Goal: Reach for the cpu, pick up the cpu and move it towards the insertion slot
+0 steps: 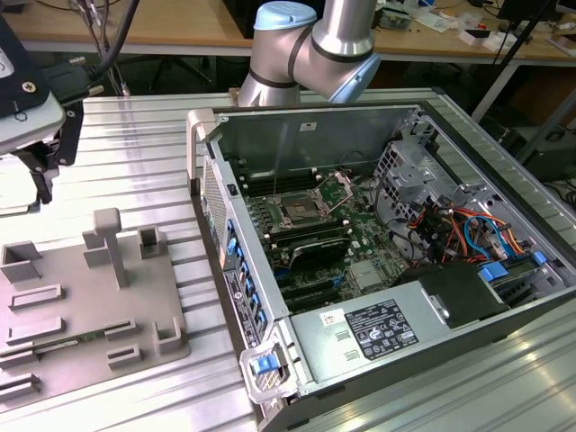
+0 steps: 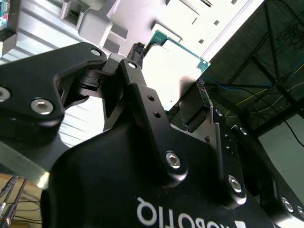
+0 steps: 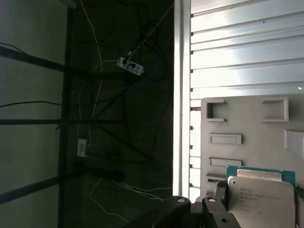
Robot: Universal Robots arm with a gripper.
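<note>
At the exterior view's far left edge, the gripper (image 1: 45,171) hangs above the table (image 1: 135,135) beside a grey fixture tray (image 1: 81,306), well apart from the insertion slot (image 1: 301,212) in the open computer case (image 1: 387,351). The arm (image 1: 315,45) bends at upper middle. In the second wrist view, black fingers (image 2: 138,51) clamp the cpu (image 2: 175,47) by its edges. In the first wrist view, the cpu (image 3: 263,194) sits over the tray (image 3: 247,123).
</note>
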